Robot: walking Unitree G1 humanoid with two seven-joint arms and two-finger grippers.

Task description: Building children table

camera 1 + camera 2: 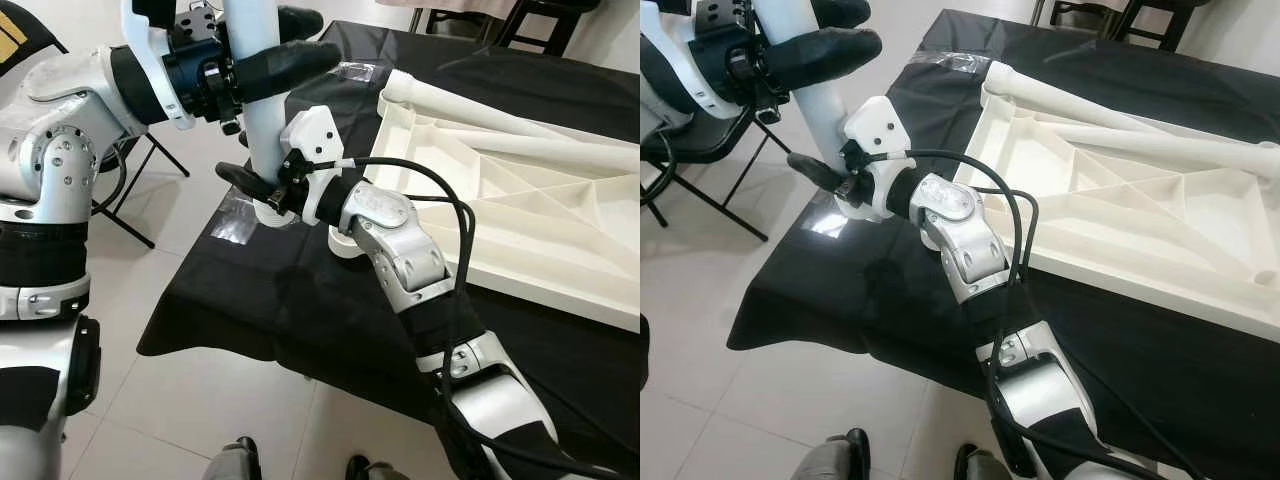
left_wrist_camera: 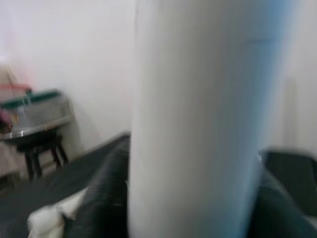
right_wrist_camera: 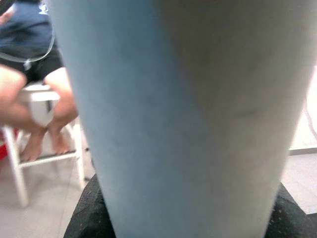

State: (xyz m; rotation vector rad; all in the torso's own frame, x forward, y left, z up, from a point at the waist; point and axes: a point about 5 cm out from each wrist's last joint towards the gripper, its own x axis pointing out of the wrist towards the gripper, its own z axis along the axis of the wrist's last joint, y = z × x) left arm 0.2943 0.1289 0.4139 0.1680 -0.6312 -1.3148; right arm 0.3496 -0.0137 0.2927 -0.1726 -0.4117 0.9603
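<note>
A white table leg (image 1: 262,130) stands upright over the near left corner of the black-clothed table (image 1: 300,310). High on the leg, my left gripper (image 1: 326,36) is shut around it. My right gripper (image 1: 262,192) is shut on the same leg lower down, close to its foot. Up close, the leg (image 2: 198,119) sits between the left fingers and the leg (image 3: 188,114) between the right fingers. The white tabletop (image 1: 520,235) lies upside down on the cloth to the right, ribs up, and two more white legs (image 1: 480,115) reach across it.
A black folding chair (image 1: 690,150) stands on the tiled floor to the left. Shoes of a person (image 1: 240,460) show at the near edge. Another person sits on a white stool (image 3: 20,163). A shiny patch of tape (image 1: 235,225) lies on the cloth corner.
</note>
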